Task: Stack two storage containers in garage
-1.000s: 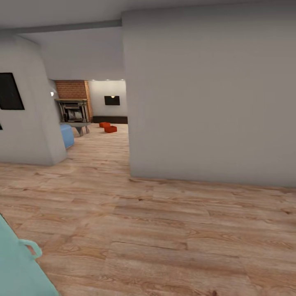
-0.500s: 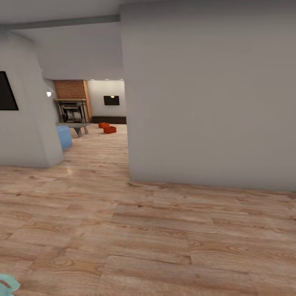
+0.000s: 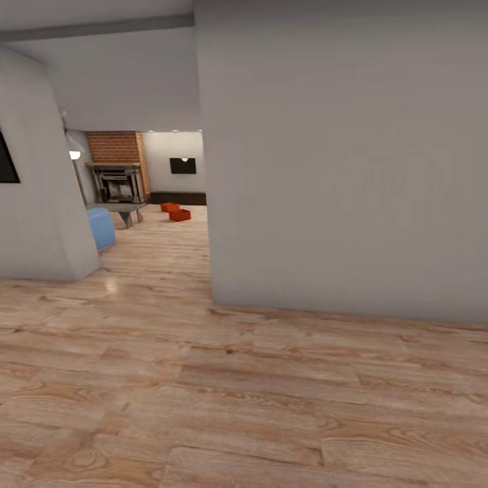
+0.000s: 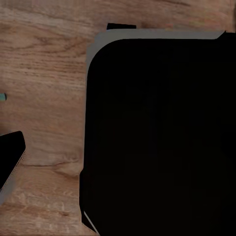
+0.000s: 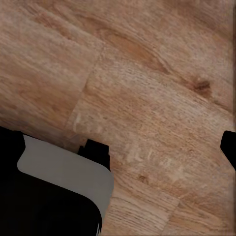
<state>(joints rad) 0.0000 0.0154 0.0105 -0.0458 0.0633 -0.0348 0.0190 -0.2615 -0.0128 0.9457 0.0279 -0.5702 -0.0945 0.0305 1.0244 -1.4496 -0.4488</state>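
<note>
The head view looked down a passage of wood plank floor (image 3: 203, 379) toward the living room. A big grey wall (image 3: 339, 156) stood close on the right, its corner the landmark here. Left of that corner and far beyond it, the 2 bins (image 3: 175, 211) sat on the planks — orange-red, just beside each other, whether touching I could not tell at that range. Left of the bins stood the brick fireplace (image 3: 116, 166); behind them ran a dark low cabinet (image 3: 177, 197) under a black wall TV (image 3: 183, 165). A blue seat (image 3: 102, 227) showed nearer, beside a second grey wall (image 3: 34, 190) across the passage from the corner.

In the left wrist view, a black rounded body with a grey rim (image 4: 157, 132) hung over the planks; the right wrist view showed a like shape (image 5: 49, 191) above the floor. Neither gripper's fingertips could be made out clearly — I could not tell how far open either was, and nothing was seen held.
</note>
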